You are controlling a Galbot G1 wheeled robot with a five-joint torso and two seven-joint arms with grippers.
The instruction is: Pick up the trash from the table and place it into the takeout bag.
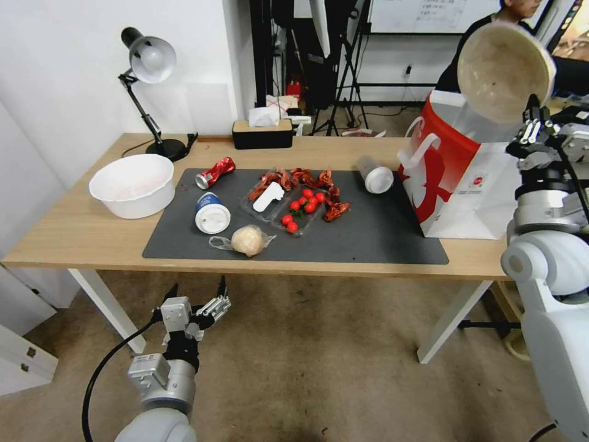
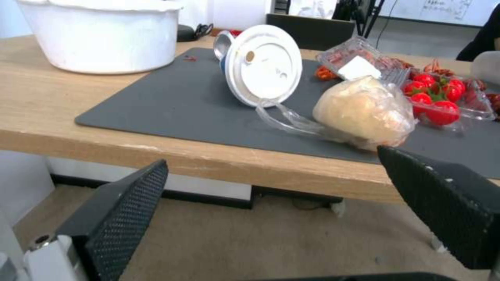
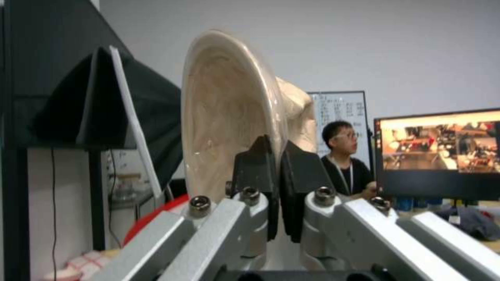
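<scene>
My right gripper point(image 1: 532, 109) is shut on the rim of the beige shallow bowl point(image 1: 504, 72), which it holds on edge above the red-and-white takeout bag point(image 1: 457, 178). In the right wrist view the black pads point(image 3: 259, 171) pinch the bowl point(image 3: 229, 113) wall. On the dark mat lie the crushed red can point(image 1: 215, 172), the blue-white lidded cup point(image 1: 211, 213), the clear white-lidded cup point(image 1: 375, 175) and the bun in plastic point(image 1: 248, 240). My left gripper point(image 1: 196, 294) is held open in front of the table's point(image 1: 73, 233) front edge, facing the bun point(image 2: 362, 113) and cup point(image 2: 263, 64).
A white basin point(image 1: 133, 184) stands at the table's left, a desk lamp point(image 1: 147, 67) and black tissue box point(image 1: 262, 133) at the back. Clear trays with tomatoes point(image 1: 304, 205) and red scraps lie mid-mat. A person sits behind the bag.
</scene>
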